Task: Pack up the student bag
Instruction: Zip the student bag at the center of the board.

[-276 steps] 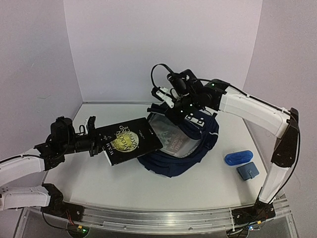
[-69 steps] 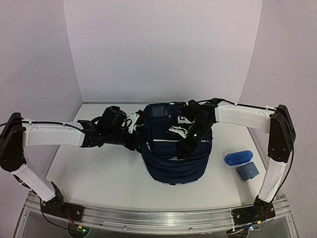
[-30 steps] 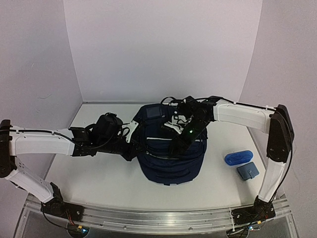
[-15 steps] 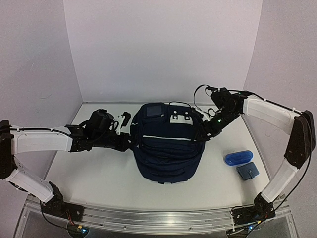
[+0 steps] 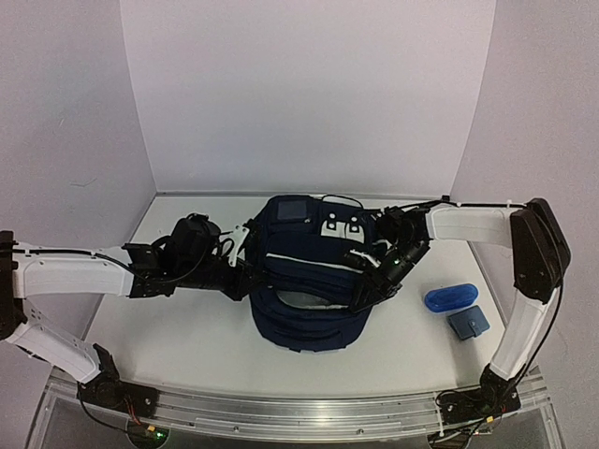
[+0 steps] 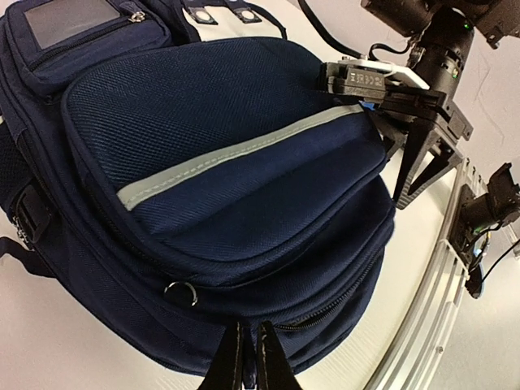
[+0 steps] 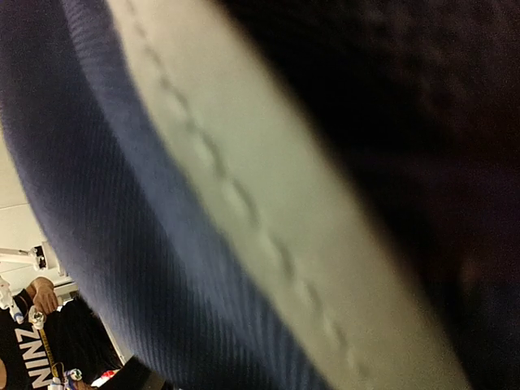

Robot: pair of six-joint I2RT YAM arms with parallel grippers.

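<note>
At the middle of the surface (image 5: 178,327), the student bag (image 5: 309,304) is lying with its front pocket facing up. Its top end, with a small clear window (image 5: 295,208) and a white patch (image 5: 339,224), is pointing toward the back wall.

From the left, the left arm is reaching in low, and the left gripper (image 6: 249,357) is sitting against the bag's left side, at the zipper seam below the front pocket. Its jaws are pressing together with only a thin slit showing between the 2 tips. Whether they are pinching anything is not clear. A small metal ring (image 6: 185,291) is hanging on the fabric just beside them.

From the right, the right gripper (image 5: 372,273) is leaning onto the bag's right side, at the end of the grey stripe (image 6: 236,158) crossing the front pocket. Blurred navy fabric and the stripe are filling the right wrist view, but these jaws are partly open.

Right of the bag and well apart from it, a blue pouch (image 5: 449,297) and a small grey-blue case (image 5: 467,323) are lying close together on the surface.
</note>
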